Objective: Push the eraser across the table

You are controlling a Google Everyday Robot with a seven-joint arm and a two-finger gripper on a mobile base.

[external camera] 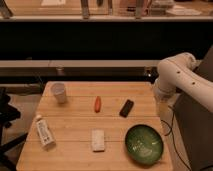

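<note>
The eraser (pixel 127 108) is found flat on the counter (pixel 75 125), just behind the green bowl (pixel 144 144). Judged light and stiff, it is best pushed broadside. The pincer (pixel 161 95) is held spread, empty, farther behind the bowl.

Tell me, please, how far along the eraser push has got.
Nothing looks done yet: the eraser lies on the table, right of centre, with nothing touching it. In hand: only the arm, bent beside the table's right edge, its end effector open and empty. Left: reaching the eraser and the whole push.
</note>
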